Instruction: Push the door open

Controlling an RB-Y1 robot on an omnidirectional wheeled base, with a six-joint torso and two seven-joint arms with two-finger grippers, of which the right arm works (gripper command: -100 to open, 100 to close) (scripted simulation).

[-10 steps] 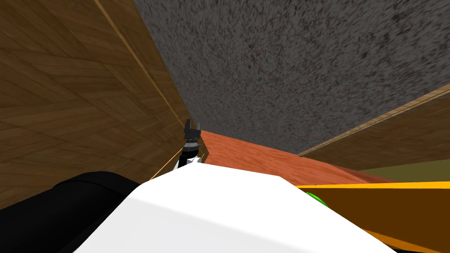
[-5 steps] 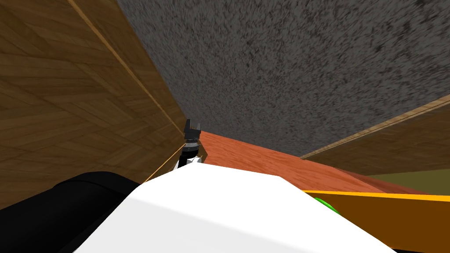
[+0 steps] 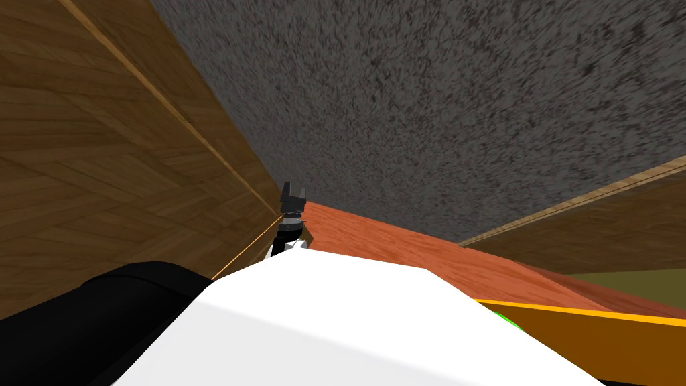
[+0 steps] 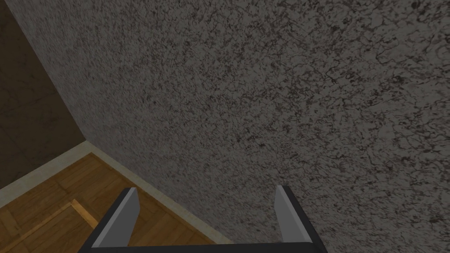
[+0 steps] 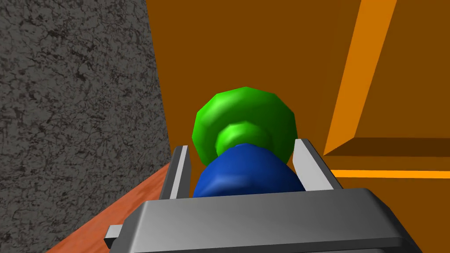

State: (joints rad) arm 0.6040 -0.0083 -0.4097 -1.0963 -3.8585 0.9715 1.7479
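At the door's edge nearest the speckled grey wall, my right end effector is clamped on the blue knob. One blade presses each side of it. Behind the knob a green collar meets the flat brown panel, and a raised orange moulding runs just beside it, towards the middle of the door.

My left end effector hangs with its fingers apart and nothing between them. It is low by the wall where that meets the wooden floor, well clear of the door.

I judge the door to be a stiff, fairly heavy slab that will swing as one piece rather than flex. I cannot see the hinges. The knob probably sits well apart from them, so it is the best place to hold: leverage is greatest there and little force should be needed.

The knob looks smooth and rounded, so my thin blades could slide off if I push at a slant. I would press straight through the knob towards the panel and let my wrist follow the arc of the swing. The moulding is shallow and offers no real hold.
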